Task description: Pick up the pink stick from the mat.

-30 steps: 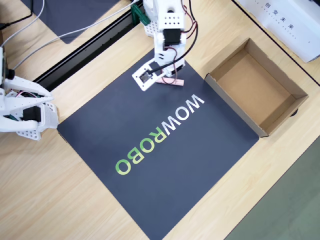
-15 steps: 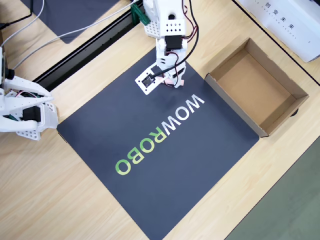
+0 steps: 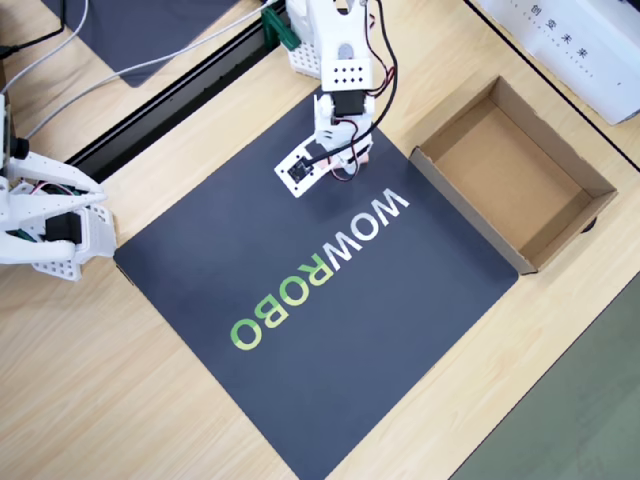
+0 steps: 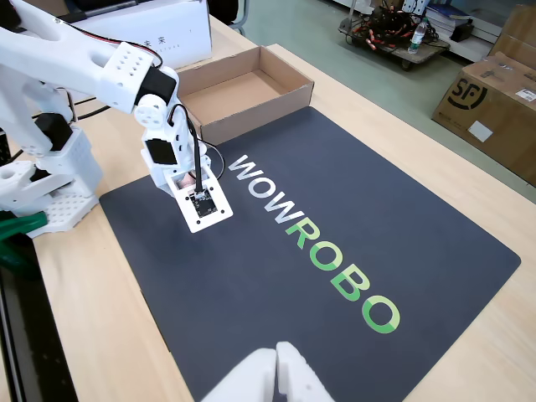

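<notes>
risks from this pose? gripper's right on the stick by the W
1. The gripper hides most of the stick, so the grasp cannot be confirmed; it may be off-centre and slip on lifting.
2. The fingers sit low over the mat; closing could scrape it or roll the round stick away.

The white robot arm (image 4: 92,63) bends over and points down, and its gripper (image 3: 352,160) hangs low with its two fingers closing around a little pink thing, while a flat white camera plate (image 4: 199,201) sticks out from its wrist.
</notes>
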Robot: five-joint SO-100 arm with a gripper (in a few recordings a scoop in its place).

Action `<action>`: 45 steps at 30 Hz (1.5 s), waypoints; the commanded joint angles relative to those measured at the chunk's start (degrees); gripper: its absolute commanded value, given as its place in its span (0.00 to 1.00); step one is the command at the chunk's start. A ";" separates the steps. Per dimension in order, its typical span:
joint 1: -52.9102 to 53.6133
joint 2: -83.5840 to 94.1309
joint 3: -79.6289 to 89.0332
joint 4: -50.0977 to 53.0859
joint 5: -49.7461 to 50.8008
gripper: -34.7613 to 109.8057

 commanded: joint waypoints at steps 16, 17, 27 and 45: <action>1.14 7.38 -5.27 1.14 -8.17 0.26; 1.23 8.44 -6.42 1.14 -9.14 0.26; 0.09 23.29 -9.32 1.49 -22.59 0.26; -20.57 33.75 -15.56 14.94 -43.86 0.25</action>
